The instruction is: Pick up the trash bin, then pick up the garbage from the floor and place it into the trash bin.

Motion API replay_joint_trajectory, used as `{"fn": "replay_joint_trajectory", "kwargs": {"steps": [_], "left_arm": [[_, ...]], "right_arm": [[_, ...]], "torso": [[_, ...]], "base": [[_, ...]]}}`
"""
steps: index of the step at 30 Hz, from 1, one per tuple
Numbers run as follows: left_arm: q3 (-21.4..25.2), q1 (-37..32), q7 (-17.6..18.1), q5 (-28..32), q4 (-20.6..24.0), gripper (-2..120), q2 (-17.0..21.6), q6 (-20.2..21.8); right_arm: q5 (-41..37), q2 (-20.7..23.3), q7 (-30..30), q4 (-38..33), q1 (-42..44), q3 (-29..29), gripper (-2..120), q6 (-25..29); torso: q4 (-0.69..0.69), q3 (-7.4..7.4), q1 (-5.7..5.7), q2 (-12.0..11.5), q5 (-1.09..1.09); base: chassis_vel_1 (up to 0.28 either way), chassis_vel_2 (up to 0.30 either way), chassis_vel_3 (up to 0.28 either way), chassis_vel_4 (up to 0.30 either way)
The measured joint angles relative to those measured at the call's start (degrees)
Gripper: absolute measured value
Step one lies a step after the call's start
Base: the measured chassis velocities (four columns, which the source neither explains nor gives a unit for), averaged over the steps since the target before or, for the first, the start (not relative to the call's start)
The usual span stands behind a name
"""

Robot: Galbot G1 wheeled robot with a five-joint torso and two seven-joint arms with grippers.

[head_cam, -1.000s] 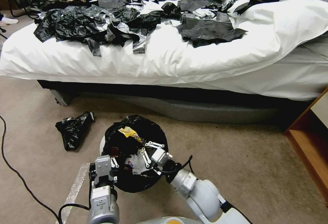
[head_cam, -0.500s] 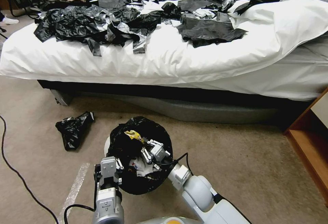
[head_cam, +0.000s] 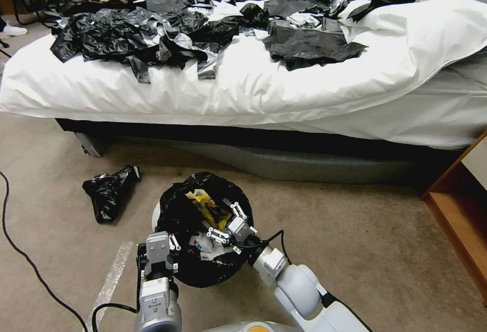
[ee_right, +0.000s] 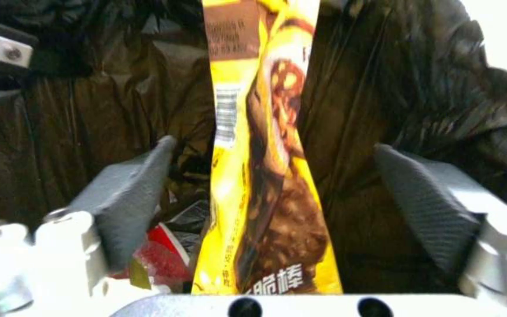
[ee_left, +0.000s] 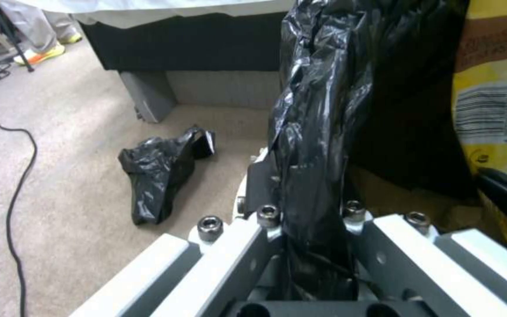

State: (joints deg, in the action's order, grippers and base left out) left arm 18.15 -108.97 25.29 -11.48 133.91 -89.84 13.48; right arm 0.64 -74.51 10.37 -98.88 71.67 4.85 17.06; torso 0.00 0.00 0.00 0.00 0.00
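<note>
trash bin (head_cam: 203,235), lined with a crinkly black bag, sits low in front of the robot above the tan carpeted floor (head_cam: 385,251), just short of the bed (head_cam: 264,88). the left gripper (head_cam: 161,251) is at the bin's near rim, and in the left wrist view its jaws are pinched shut on the folded liner and rim (ee_left: 312,176). the right gripper (head_cam: 227,223) reaches into the bin's mouth from the right side. in the right wrist view its jaws stand spread wide, one dark pad (ee_right: 130,193) on each side of a long yellow snack wrapper (ee_right: 265,176), with a clear gap between pads and wrapper. that wrapper stands up inside the liner, its barcode facing the camera. beneath it in the bin lie a red-and-white wrapper (ee_right: 163,255) and some white crumpled paper (head_cam: 205,243). a loose black plastic bag (head_cam: 109,192) lies on the floor to the left of the bin, well apart from it. a black cable (head_cam: 20,256) snakes over the carpet at the far left. more black bags (head_cam: 142,38) are strewn over the white bedding. a wooden cabinet (head_cam: 456,205) edges in at the right.
</note>
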Motion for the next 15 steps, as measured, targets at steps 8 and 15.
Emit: {"fn": "replay_joint_trajectory", "kwargs": {"steps": [8,15], "left_arm": [[0.9,0.8,0.0,1.3,-0.2,0,0.0,0.7],[1.9,2.0,-0.1,3.8,-1.6,0,0.0,1.9]], "right_arm": [[1.8,0.8,0.0,-6.1,1.5,-1.4,100,1.8],[2.5,1.2,-1.9,-15.6,4.0,-5.0,100,2.4]], "torso": [[0.00,0.00,0.00,0.0,0.00],[0.01,0.00,0.00,0.0,0.00]], "base": [[0.000,0.000,0.000,0.000],[0.000,0.000,0.000,0.000]]}}
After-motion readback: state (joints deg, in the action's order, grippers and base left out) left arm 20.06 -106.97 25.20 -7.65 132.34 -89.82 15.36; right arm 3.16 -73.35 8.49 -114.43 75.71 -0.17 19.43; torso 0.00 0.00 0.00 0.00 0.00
